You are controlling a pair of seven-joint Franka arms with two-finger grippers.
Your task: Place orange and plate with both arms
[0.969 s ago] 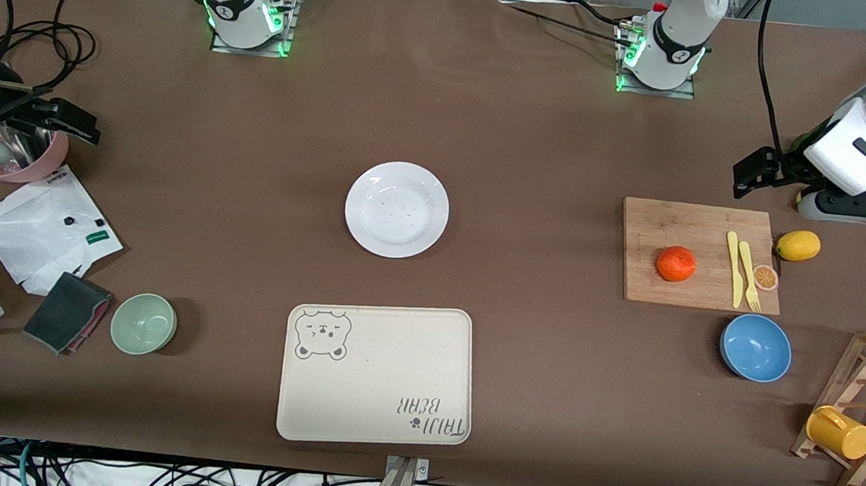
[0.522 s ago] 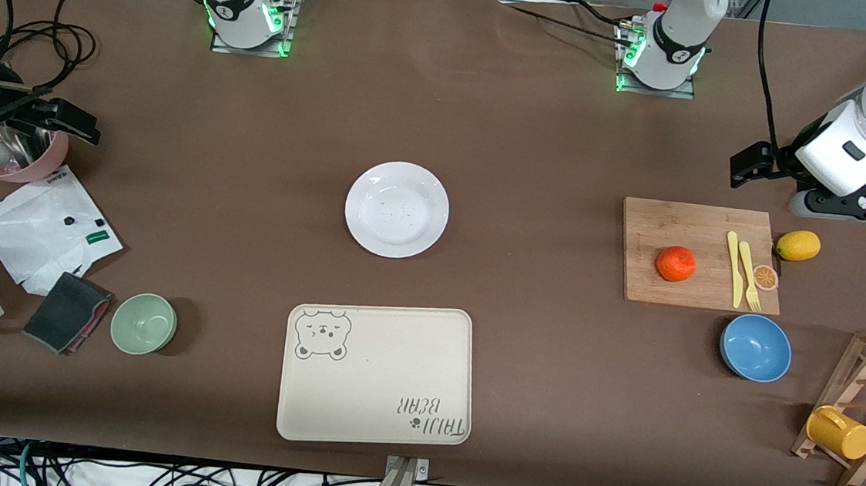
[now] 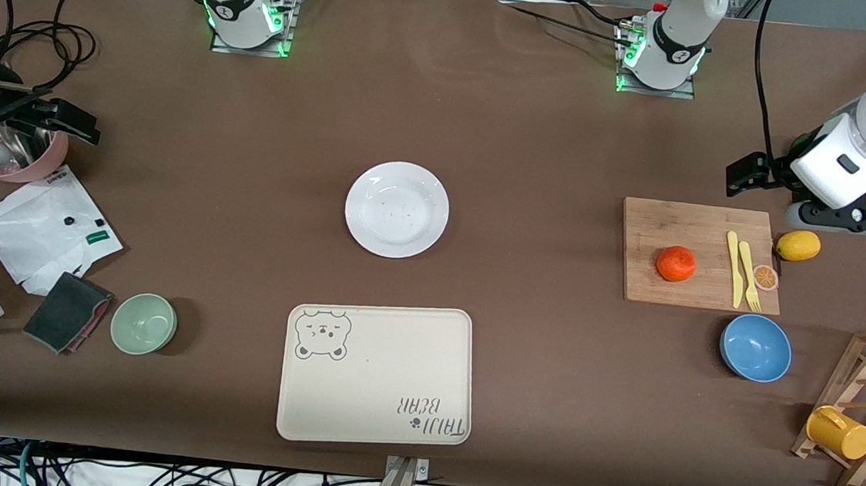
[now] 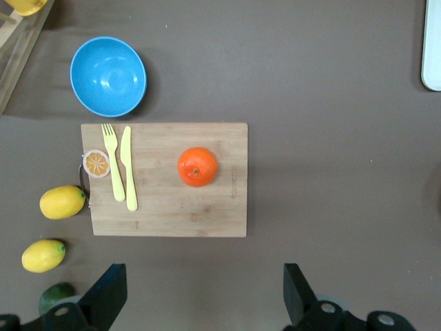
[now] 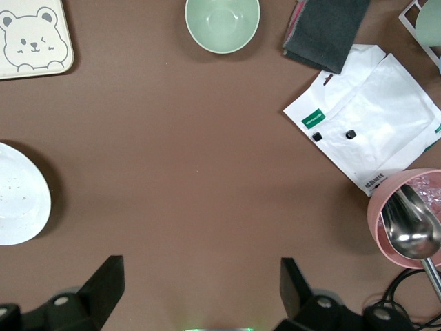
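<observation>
Left gripper (image 4: 200, 303) spread wide, empty, over desk (image 3: 548, 152) at left arm's end. Right gripper (image 5: 196, 296) also spread, empty, waiting. Orange (image 3: 675, 264) untouched on cutting board (image 3: 701, 225); plate (image 3: 397, 209) mid-desk. Nothing placed yet.

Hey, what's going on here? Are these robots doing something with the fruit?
Nothing is held yet. The orange sits on a wooden cutting board beside a yellow knife and fork. The left gripper hangs open in the air over the table by that board. The white plate lies bare mid-table, with a bear-print tray nearer the front camera. The right gripper waits open at its own end of the table.
</observation>
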